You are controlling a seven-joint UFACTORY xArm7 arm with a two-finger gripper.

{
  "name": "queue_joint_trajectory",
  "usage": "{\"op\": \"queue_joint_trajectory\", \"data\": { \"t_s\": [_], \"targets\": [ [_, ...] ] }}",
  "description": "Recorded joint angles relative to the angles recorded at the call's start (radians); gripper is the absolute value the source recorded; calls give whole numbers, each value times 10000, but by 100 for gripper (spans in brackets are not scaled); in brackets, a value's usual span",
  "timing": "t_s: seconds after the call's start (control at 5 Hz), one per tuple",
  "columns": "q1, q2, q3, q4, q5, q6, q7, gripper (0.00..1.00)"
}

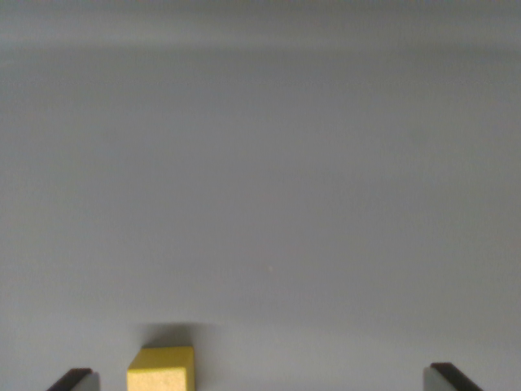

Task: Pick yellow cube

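A: Cube pos? 
B: Yellow cube (161, 368) on grey table (260, 204), bottom edge of wrist view, left of ctr, just beside the left fingertip (73, 379).
A: End effector (260, 379)? 
B: Spread wide, grasping nothing; cube sits btwn tips, not touching either.

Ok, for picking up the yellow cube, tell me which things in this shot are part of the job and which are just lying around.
Part of the job:
- small yellow cube, at the bottom edge, nearer the wrist view's left fingertip
- gripper, its two dark fingertips wide apart

Just lying about:
- nothing; only the plain grey table surface shows
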Motion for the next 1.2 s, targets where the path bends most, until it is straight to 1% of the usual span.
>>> {"op": "queue_joint_trajectory", "data": {
  "t_s": [0.2,0.4,0.6,0.8,1.0,1.2],
  "targets": [
    [45,44,48,-369,33,-384,43,0],
    [45,44,48,-369,33,-384,43,0],
    [93,92,100,-768,69,-799,89,0],
    [93,92,100,-768,69,-799,89,0],
    [143,141,153,-1172,105,-1219,136,0],
    [143,141,153,-1172,105,-1219,136,0]
  ]
}}
